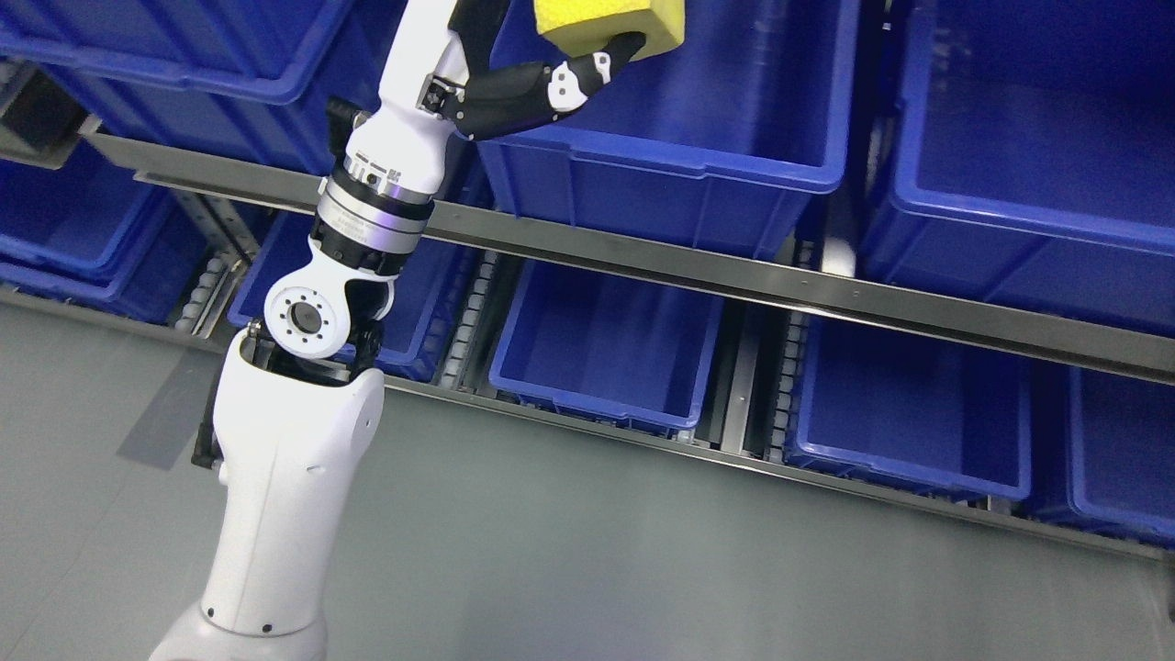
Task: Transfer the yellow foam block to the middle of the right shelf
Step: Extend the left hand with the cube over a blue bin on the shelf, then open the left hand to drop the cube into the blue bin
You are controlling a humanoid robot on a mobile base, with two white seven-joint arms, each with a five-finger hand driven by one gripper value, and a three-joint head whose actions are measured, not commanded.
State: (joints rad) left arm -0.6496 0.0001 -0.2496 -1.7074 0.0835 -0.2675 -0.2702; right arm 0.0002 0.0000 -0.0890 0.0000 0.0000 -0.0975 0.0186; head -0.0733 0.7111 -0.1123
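Observation:
A yellow foam block (613,22) is at the top edge of the head view, partly cut off by the frame. My left hand (587,55) is shut on it, with one black finger (601,66) curled under its lower edge. The white left arm (294,468) rises from the bottom left up to the hand. The block hangs over the open blue bin (698,156) in the middle of the upper shelf row. The right arm is out of view.
More blue bins fill the rack: one at upper right (1037,184), several on the lower row (606,349), others at the left (165,55). A metal shelf rail (789,280) runs diagonally across. Grey floor (643,569) lies below.

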